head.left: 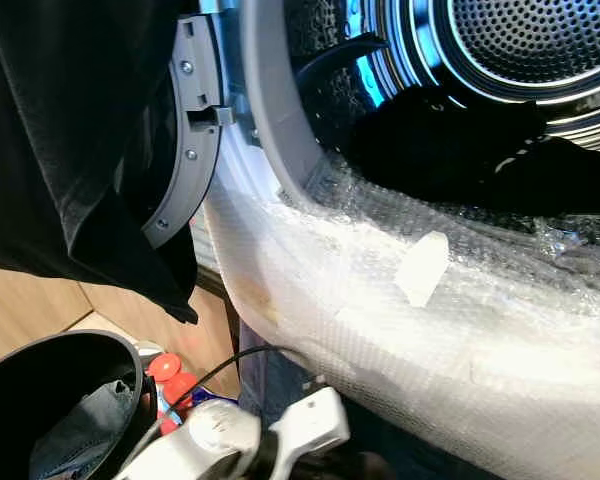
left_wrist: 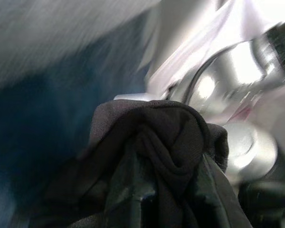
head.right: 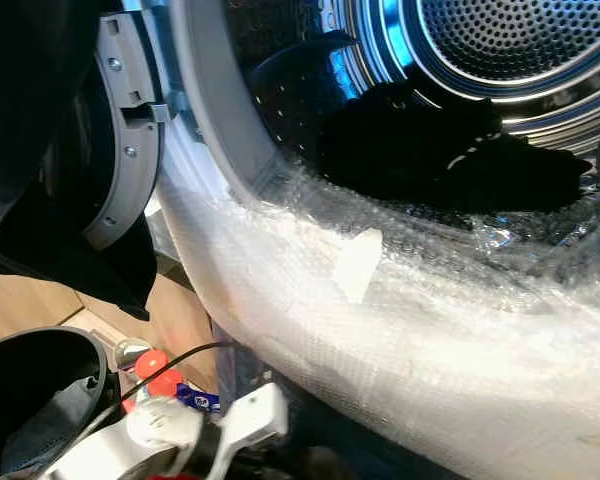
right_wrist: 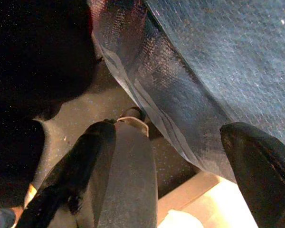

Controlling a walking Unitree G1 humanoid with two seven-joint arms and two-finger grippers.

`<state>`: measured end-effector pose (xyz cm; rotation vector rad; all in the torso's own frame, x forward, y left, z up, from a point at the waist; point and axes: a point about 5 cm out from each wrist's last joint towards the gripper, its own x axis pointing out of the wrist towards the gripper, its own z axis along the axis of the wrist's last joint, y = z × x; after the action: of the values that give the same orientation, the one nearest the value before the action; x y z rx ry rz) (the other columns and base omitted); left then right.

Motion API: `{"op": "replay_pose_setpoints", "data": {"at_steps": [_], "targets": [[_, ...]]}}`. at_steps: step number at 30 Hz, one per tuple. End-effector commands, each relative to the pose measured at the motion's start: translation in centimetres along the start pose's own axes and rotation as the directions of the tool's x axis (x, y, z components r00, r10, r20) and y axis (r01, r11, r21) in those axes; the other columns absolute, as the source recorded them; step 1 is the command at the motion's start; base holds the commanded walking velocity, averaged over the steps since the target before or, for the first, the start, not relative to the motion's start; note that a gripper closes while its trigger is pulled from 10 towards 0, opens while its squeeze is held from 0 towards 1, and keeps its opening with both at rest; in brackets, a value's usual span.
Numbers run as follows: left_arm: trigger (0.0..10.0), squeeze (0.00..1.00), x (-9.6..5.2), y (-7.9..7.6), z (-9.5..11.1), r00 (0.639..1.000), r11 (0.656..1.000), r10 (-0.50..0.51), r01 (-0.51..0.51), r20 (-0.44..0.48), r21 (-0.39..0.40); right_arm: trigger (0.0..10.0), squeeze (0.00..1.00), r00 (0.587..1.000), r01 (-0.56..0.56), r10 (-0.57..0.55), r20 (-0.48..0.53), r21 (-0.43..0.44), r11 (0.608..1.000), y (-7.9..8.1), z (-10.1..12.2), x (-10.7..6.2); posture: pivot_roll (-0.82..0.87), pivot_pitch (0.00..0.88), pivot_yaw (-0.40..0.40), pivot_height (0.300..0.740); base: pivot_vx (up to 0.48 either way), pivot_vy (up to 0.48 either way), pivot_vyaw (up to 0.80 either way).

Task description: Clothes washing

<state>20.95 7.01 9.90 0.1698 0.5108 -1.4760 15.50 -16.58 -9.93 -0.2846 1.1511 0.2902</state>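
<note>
Where the washing machine's open drum [head.left: 510, 40] faces the camera, a dark garment [head.left: 460, 150] lies inside it, behind a front rim wrapped in bubble wrap [head.left: 430, 330]. The left claw [left_wrist: 147, 190] is clamped on a black cloth [left_wrist: 152, 142], and another hangs beside the door [head.left: 190, 140]. The right claw [right_wrist: 180, 161] hangs with fingers spread, holding nothing. A black basket [head.left: 40, 380] sits below.

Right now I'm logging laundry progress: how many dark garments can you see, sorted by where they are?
In the drum: 1, black garment
Hanging beside the door: 1, black cloth
Clamped by the left gripper: 1, black cloth
In the basket: 1, grey-blue piece
Total: 4
</note>
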Motion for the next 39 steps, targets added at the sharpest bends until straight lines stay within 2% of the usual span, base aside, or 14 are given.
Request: {"op": "replay_pose_setpoints", "data": {"at_steps": [1,9,13,14,15,16,22,25,26,27,29,32,36,39], "targets": [[0.0,0.00,-2.2,0.9,-0.2,0.993,0.993,0.115,-0.115,0.014,-0.023,10.0,0.00,1.000,-0.007,0.007,0.019,-0.010,1.000,-0.3,0.1,-0.1,0.03,0.000,0.031,0.740,0.000,0.000,0.00],[0.0,0.00,-6.0,1.9,-3.0,0.948,0.938,0.317,-0.318,-0.034,-0.135,10.0,0.00,0.996,-0.057,0.062,0.071,-0.063,0.996,-1.6,0.4,-0.4,0.02,0.000,0.022,0.740,0.000,0.000,0.00],[0.0,0.00,-6.0,1.7,-3.3,0.946,0.935,0.321,-0.324,-0.041,-0.143,10.0,0.00,0.992,-0.078,0.084,0.098,-0.066,0.995,-2.1,0.7,-0.6,0.03,0.000,0.016,0.740,0.000,0.000,0.00],[0.0,0.00,-6.0,1.6,-3.4,0.947,0.935,0.320,-0.322,-0.037,-0.148,10.0,0.64,0.982,-0.124,0.133,0.134,-0.074,0.990,-2.4,1.3,-0.7,0.03,0.000,0.015,0.740,0.000,0.000,0.00],[0.0,0.00,-5.9,1.5,-3.4,0.947,0.935,0.320,-0.322,-0.036,-0.150,10.0,0.64,0.978,-0.139,0.150,0.146,-0.080,0.987,-2.4,1.5,-0.8,0.03,0.000,0.015,0.740,0.000,0.000,0.00],[0.0,0.00,-6.0,1.5,-3.4,0.945,0.932,0.325,-0.327,-0.035,-0.154,10.0,1.00,0.965,-0.195,0.206,0.161,-0.081,0.978,-2.3,1.8,-0.9,0.02,0.000,0.016,0.740,0.000,0.000,0.00],[0.0,0.00,-6.0,0.9,-3.5,0.947,0.933,0.318,-0.319,-0.029,-0.170,10.0,1.00,0.868,-0.418,0.439,0.233,-0.136,0.898,-2.6,2.5,-1.9,0.02,0.000,0.011,0.740,0.000,0.000,0.00],[0.0,0.00,-6.2,1.0,-3.7,0.943,0.928,0.332,-0.333,-0.036,-0.167,10.0,1.00,0.774,-0.558,0.581,0.251,-0.165,0.814,-2.4,2.4,-2.7,0.02,0.000,0.010,0.740,0.000,0.000,0.00],[0.0,0.00,-6.2,1.0,-3.7,0.943,0.928,0.332,-0.333,-0.036,-0.167,10.0,1.00,0.774,-0.558,0.581,0.251,-0.165,0.814,-2.4,2.4,-2.7,0.02,0.000,0.010,0.740,0.000,0.000,0.00],[0.0,0.00,-6.4,1.2,-3.6,0.942,0.928,0.333,-0.334,-0.035,-0.167,10.0,1.00,0.710,-0.631,0.655,0.260,-0.180,0.755,-2.3,2.4,-3.2,0.02,0.000,0.009,0.740,0.000,0.000,0.00],[0.0,0.00,-6.4,1.3,-3.5,0.943,0.930,0.330,-0.332,-0.035,-0.161,10.0,1.00,0.652,-0.682,0.707,0.274,-0.194,0.705,-2.3,2.4,-3.7,0.02,0.000,0.007,0.740,0.000,0.000,0.00],[0.0,0.00,-6.2,1.4,-3.3,0.951,0.939,0.308,-0.310,-0.037,-0.148,10.0,1.00,0.578,-0.734,0.751,0.318,-0.199,0.649,-2.4,2.9,-4.3,0.01,0.000,0.012,0.740,0.000,0.000,0.00],[0.0,0.00,-5.7,0.8,-3.1,0.973,0.964,0.228,-0.231,-0.044,-0.127,10.0,1.00,0.504,-0.756,0.751,0.427,-0.203,0.622,-2.1,4.7,-4.9,0.00,0.000,0.022,0.740,0.000,0.000,0.00],[0.0,0.00,-5.3,0.9,-2.9,0.976,0.970,0.213,-0.217,-0.043,-0.113,10.0,1.00,0.459,-0.767,0.778,0.428,-0.251,0.591,-1.3,5.2,-5.3,0.00,0.000,0.023,0.740,0.000,0.000,0.00]]}}
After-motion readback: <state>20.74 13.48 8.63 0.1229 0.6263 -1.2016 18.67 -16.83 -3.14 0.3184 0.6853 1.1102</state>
